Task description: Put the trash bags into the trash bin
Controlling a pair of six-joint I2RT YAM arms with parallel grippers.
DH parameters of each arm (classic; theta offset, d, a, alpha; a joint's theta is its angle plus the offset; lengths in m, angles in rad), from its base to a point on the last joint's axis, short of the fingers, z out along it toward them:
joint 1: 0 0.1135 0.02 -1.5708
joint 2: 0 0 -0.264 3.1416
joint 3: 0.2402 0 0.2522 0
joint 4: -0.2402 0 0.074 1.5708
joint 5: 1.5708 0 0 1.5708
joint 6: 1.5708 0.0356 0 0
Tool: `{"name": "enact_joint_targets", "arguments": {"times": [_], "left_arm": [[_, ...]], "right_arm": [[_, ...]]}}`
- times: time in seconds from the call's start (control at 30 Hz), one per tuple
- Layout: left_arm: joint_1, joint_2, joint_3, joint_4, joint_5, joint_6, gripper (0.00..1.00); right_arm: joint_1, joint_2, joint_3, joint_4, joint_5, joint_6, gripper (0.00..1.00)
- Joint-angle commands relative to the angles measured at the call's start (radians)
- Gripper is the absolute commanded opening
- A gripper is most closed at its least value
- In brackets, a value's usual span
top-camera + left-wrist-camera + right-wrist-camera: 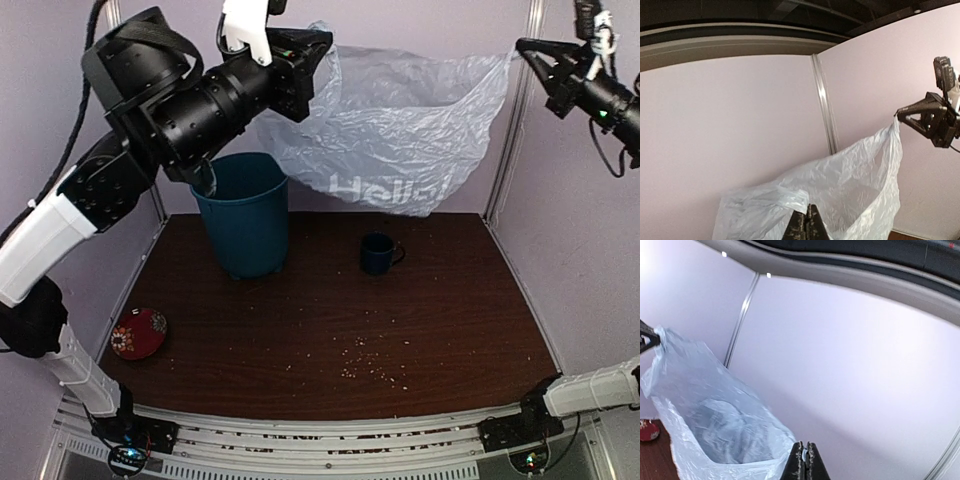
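Above the rear of the brown table (300, 330), the trash bag (400, 130) hangs spread wide in the air. Its top edge is pulled between the two arms and its belly sags to the right of the trash bin (243, 215), which stands upright and open at the left rear. No part of the bag is in the bin, so lifting and spreading look done, while getting it inside remains. The left gripper (807, 225) is pinched tight on one top corner, the right gripper (805, 462) on the other. A small dark mug (378, 254) sits near the bin.
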Motion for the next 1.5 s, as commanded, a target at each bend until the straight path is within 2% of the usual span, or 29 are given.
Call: {"name": "enact_joint_targets", "arguments": {"times": [0.0,0.1,0.2,0.27,0.33,0.5,0.63,0.73,0.9,0.97,1.17,1.23,1.33,1.47], "left_arm": [[-0.067,-0.116,-0.231,0.048,0.02,0.078,0.0],[-0.039,-0.16,-0.556,0.124,-0.051,-0.029,0.0],[0.088,-0.072,-0.867,0.052,0.158,-0.281,0.0],[0.06,0.0,-0.974,0.023,0.206,-0.362,0.0],[-0.037,-0.016,-1.029,0.053,0.184,-0.381,0.0],[-0.093,-0.076,-0.975,0.027,0.142,-0.375,0.0],[-0.097,-0.127,-0.959,0.055,0.125,-0.364,0.0],[-0.096,-0.147,-0.885,0.051,0.106,-0.317,0.0],[-0.038,-0.078,-0.532,-0.027,0.024,-0.164,0.0],[-0.011,-0.02,-0.369,-0.043,0.012,-0.094,0.0],[0.019,0.247,0.262,-0.169,-0.059,0.128,0.0],[0.011,0.283,0.391,-0.173,-0.055,0.159,0.0],[-0.03,0.224,0.37,-0.123,-0.052,0.195,0.0],[-0.089,0.058,0.121,-0.071,0.035,0.191,0.0]], "right_arm": [[-0.004,-0.064,-0.123,-0.013,-0.186,0.003,0.0],[-0.004,-0.163,-0.497,0.077,-0.107,0.005,0.0],[-0.006,-0.228,-0.973,0.213,0.084,-0.049,0.0],[-0.01,-0.251,-1.16,0.193,0.088,-0.1,0.0],[-0.009,-0.301,-1.207,0.089,-0.026,-0.162,0.0],[-0.008,-0.406,-1.078,-0.143,-0.288,-0.251,0.0],[-0.008,-0.416,-1.006,-0.232,-0.353,-0.249,0.0],[-0.007,-0.419,-0.964,-0.195,-0.328,-0.188,0.0],[-0.008,-0.328,-0.784,0.077,-0.016,0.046,0.0],[-0.008,-0.262,-0.672,0.116,0.02,0.064,0.0],[-0.008,-0.061,-0.215,0.173,0.094,0.031,0.0],[-0.008,-0.017,-0.103,0.168,0.095,0.023,0.0],[-0.009,-0.022,-0.022,0.152,0.056,0.006,0.0],[-0.01,-0.088,-0.04,0.058,-0.032,-0.026,0.0]]}}
